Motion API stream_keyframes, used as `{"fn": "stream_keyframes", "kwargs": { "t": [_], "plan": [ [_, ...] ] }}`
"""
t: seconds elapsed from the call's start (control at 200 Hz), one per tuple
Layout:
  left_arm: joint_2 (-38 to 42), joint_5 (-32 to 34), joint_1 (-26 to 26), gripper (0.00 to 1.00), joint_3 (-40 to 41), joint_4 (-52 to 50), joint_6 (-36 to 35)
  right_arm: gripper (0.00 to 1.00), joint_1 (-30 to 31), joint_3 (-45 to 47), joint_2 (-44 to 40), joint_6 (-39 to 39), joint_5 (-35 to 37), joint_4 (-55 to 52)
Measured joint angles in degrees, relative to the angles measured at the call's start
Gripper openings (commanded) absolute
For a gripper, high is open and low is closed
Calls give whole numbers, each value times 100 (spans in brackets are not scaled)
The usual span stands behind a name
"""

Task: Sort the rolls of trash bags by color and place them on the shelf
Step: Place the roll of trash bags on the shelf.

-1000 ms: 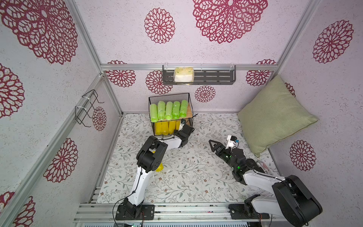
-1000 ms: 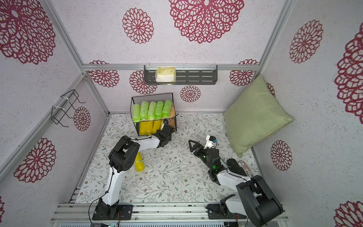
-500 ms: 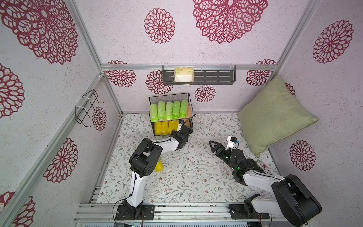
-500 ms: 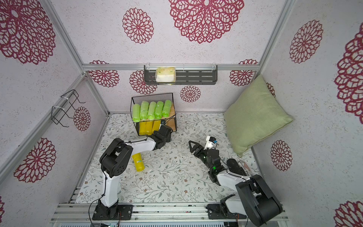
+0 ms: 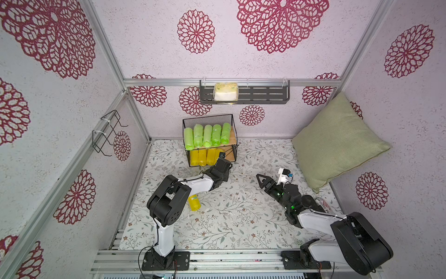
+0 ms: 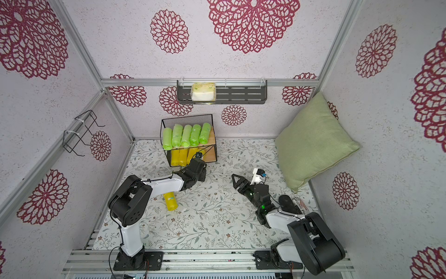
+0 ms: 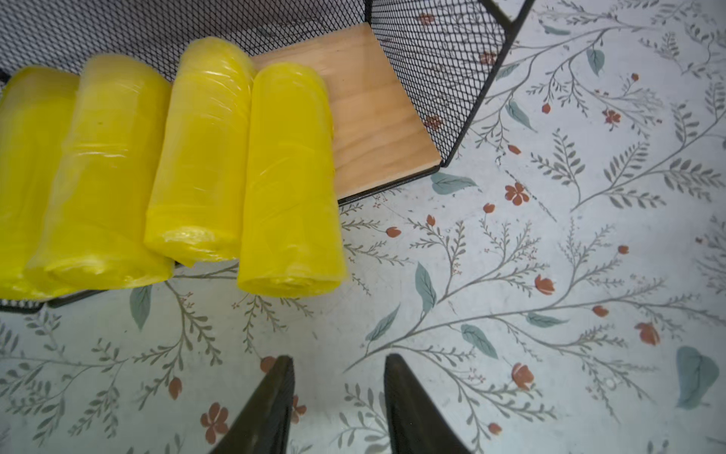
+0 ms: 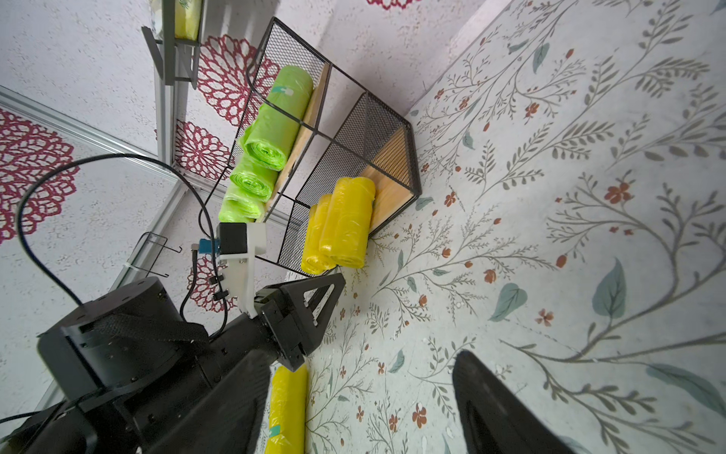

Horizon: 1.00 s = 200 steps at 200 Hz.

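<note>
Rolls of trash bags [image 5: 207,136]: we saw the fourth yellow roll [image 7: 290,177] seated on the shelf [image 7: 373,110], left gripper [image 7: 338,359] backed off, fingers narrow, empty; right gripper [image 5: 261,177] wide, empty. Last yellow roll [image 5: 194,203] lay at the shelf's 6 o'clock.

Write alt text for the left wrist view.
Four yellow rolls lie side by side on the wooden board of the shelf, ends overhanging its front edge. In the foreground the open, empty left gripper hangs over the floral table.
</note>
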<state>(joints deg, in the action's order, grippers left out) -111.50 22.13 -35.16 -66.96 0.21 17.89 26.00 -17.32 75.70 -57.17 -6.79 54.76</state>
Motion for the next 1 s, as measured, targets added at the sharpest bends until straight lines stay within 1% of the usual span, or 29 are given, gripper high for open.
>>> {"fn": "stream_keyframes", "kwargs": {
  "t": [0.235,0.605,0.88,1.0],
  "plan": [
    [-544,35,144,33,-286,74,-278,78,0,0,48,-9,-79,48],
    [-1078,9,247,32,-1069,85,-378,77,0,13,48,-42,-76,70],
    [-1458,7,337,39,-1648,22,-321,77,0,13,48,-44,-81,70],
    [-1519,-4,350,44,-1690,-2,-293,77,0,13,48,-46,-81,70]
  ]
}}
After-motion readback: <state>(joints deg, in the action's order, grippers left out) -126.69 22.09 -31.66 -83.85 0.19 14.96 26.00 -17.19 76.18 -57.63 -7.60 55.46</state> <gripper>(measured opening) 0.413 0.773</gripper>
